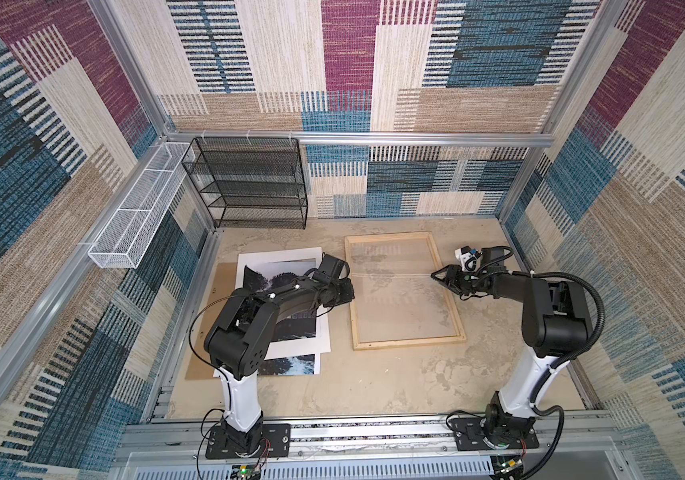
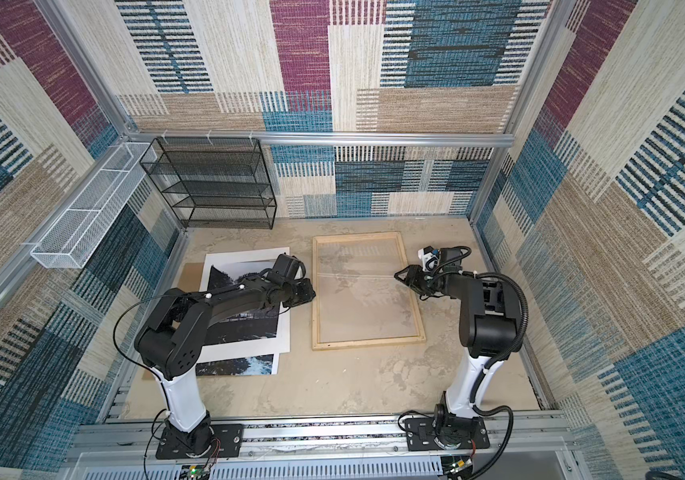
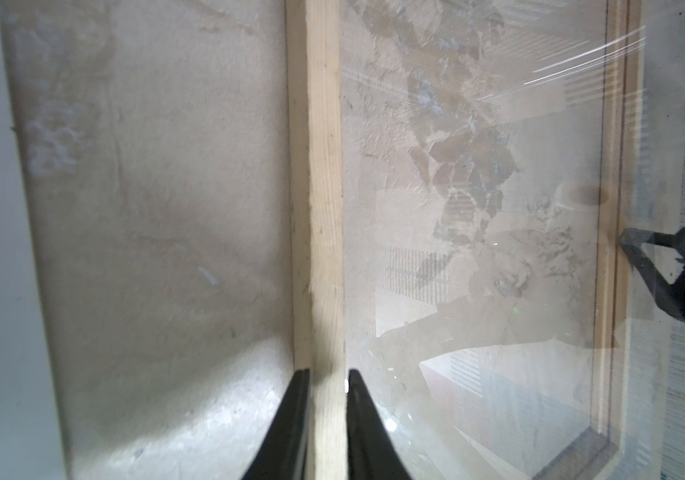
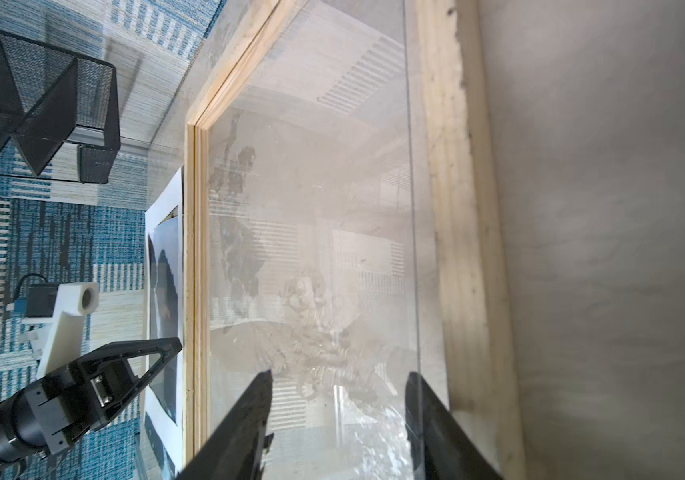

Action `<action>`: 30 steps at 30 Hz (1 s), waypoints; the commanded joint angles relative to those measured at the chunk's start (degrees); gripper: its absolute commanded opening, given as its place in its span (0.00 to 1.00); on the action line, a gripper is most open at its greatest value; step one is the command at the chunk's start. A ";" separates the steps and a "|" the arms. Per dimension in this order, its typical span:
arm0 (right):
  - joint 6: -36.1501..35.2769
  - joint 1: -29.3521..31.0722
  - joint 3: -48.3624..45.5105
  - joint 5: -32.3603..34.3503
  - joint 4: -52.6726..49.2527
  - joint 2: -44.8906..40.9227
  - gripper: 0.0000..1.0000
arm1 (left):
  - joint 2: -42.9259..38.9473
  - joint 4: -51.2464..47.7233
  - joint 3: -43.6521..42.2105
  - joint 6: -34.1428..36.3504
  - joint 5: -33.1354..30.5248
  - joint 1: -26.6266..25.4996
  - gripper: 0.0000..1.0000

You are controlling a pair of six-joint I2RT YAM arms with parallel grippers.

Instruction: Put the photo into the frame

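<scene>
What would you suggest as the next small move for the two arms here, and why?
Probably open the left gripper, now clamped on a bar of the frame. The frame appears to lie flat on the table, the right gripper is open at the opposite bar, and the photo lies beside it under the white mat, so a free arm is needed.

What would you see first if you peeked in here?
Probably the big pale wooden frame lying flat on the table, with the left fingers pinching one long bar and the right fingers open over the opposite edge. Next, the dark waterfall photo lying left of it under a white mat, and the colourful patchwork walls all around.
</scene>
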 commanded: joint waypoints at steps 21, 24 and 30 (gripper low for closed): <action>-2.60 0.34 2.04 12.15 -5.87 -5.64 0.58 | -0.87 -0.02 -0.65 2.37 -1.06 0.07 0.21; -2.86 0.34 1.62 14.38 -6.91 -6.71 0.58 | -0.95 -0.11 -0.61 2.37 -1.06 0.03 0.21; -2.80 0.37 -0.41 20.43 -8.55 -8.91 0.57 | -1.04 -0.05 -0.56 2.44 -1.02 0.00 0.21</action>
